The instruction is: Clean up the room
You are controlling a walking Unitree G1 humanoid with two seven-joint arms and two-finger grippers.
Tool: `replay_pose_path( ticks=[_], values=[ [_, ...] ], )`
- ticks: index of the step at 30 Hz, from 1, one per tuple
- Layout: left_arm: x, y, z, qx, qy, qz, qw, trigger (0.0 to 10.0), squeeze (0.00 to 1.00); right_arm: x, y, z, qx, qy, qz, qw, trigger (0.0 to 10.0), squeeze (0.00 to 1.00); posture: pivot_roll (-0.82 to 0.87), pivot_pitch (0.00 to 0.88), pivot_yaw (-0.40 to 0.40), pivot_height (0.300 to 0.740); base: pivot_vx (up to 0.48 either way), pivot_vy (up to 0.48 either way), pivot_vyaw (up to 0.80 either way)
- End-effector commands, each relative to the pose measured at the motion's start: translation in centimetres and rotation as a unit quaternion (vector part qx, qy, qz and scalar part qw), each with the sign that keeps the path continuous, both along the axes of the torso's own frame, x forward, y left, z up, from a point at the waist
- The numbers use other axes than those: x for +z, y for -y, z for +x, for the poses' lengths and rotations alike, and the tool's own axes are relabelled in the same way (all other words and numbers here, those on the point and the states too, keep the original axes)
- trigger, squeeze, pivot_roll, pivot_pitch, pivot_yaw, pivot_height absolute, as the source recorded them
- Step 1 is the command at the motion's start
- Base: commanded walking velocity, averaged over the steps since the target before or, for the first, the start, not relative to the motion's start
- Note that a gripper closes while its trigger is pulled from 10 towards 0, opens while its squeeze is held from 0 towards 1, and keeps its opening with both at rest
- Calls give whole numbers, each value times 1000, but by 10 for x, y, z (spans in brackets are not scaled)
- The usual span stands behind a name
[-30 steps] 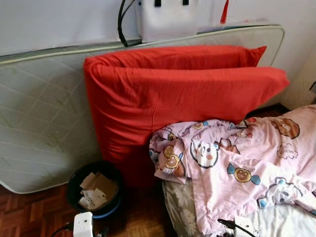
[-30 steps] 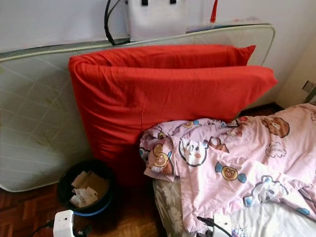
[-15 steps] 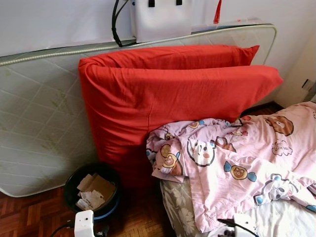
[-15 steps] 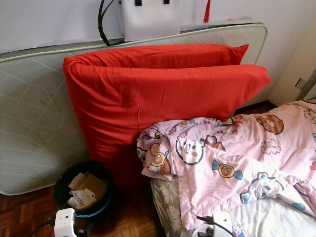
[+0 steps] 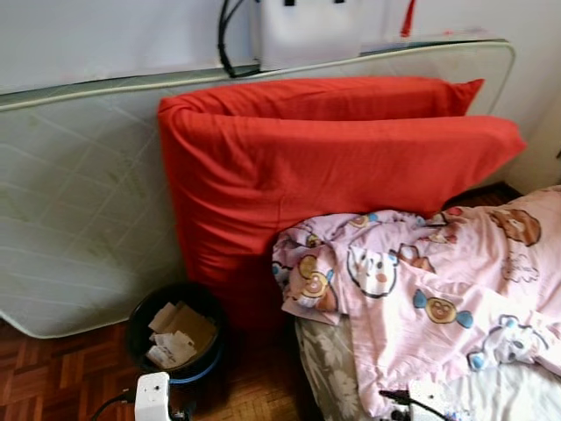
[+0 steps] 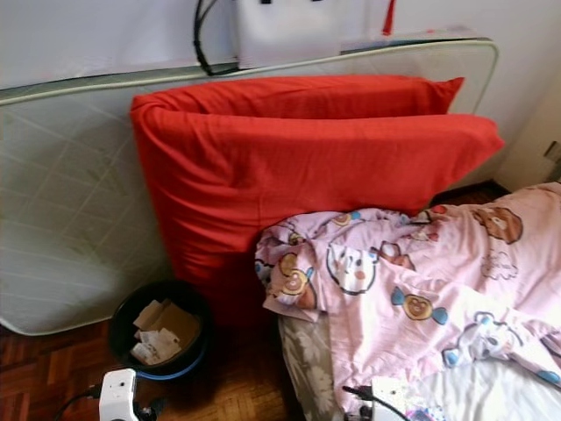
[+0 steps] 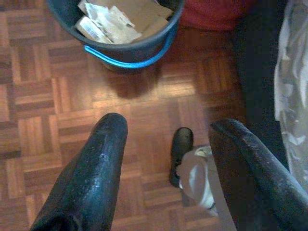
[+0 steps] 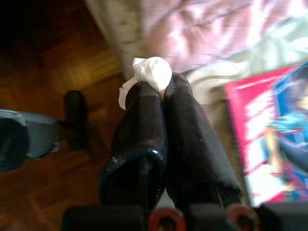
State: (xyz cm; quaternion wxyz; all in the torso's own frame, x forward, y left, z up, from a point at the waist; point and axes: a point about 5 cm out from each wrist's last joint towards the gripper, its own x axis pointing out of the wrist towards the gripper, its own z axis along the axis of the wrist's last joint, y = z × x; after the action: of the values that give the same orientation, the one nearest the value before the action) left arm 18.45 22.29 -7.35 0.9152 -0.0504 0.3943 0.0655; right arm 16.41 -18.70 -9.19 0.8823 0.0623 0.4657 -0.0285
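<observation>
A pale quilted mattress stands on its long edge against a white wall, with one large folded red cushion propped upright in front of it. A white bag with dark straps sits on top of the mattress. A pink cartoon-print duvet lies rumpled over the corner of a bed, its edge touching the red cushion. Brown parquet floor shows below. In the right wrist view, a blurred red-and-blue printed item lies beside the bedding.
</observation>
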Motion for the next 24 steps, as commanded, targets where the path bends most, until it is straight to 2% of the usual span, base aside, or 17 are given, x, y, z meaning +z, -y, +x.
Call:
replay_pose_path(
  ticks=[1, 14, 24],
  values=[
    [-2, -1, -4, -5, -11, 4, 1000, 10000, 0, -3, 6, -8, -19, -11, -3, 1000, 10000, 0, 86, 0, 5, 740, 0, 322, 0],
    [-2, -4, -6, -4, -16, 5, 1000, 10000, 0, -4, 6, -11, -38, -12, 1, 999, 10000, 0, 87, 0, 5, 740, 0, 323, 0],
    [-4, -17, -16, 4, -31, 9, 999, 10000, 0, -5, 5, -15, -49, -12, 6, 999, 10000, 0, 89, 0, 8, 740, 0, 322, 0]
  ],
)
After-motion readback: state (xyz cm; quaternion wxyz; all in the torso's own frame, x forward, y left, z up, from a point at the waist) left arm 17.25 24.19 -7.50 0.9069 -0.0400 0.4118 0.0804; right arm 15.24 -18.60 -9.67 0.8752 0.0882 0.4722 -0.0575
